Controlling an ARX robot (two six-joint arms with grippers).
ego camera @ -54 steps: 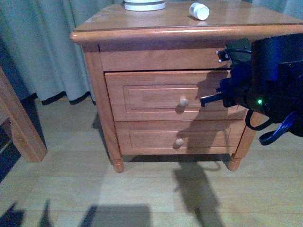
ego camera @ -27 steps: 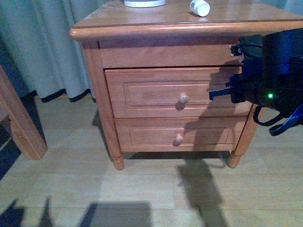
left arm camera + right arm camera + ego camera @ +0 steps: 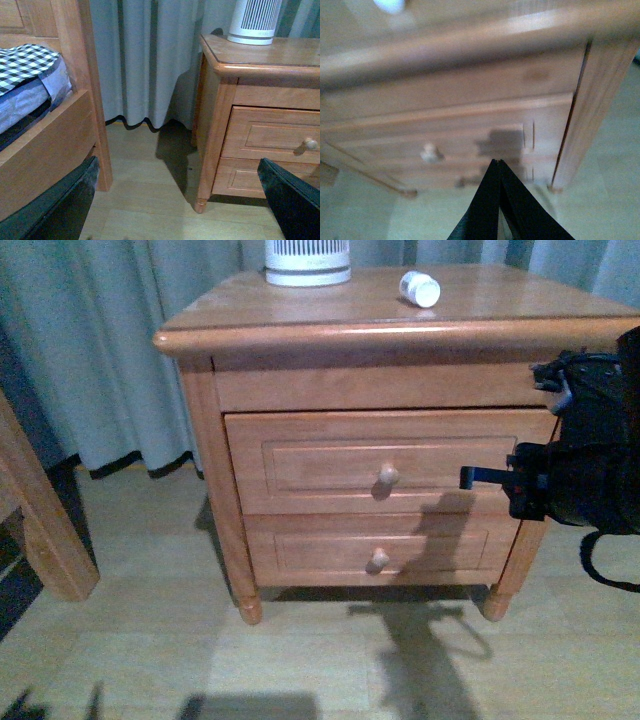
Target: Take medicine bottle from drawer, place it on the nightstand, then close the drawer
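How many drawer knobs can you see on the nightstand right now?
2. The upper knob sits at the centre of the upper drawer front; the lower knob sits directly below it on the lower drawer. Both drawers look shut; none appear hidden.

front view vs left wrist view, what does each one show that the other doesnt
Only the front view shows the medicine bottle lying on the nightstand top and the right gripper near the shut drawer. Only the left wrist view shows the bed frame with checked bedding and the open left gripper. Both show the nightstand, its knobbed drawers, the white ribbed cylinder and curtain.
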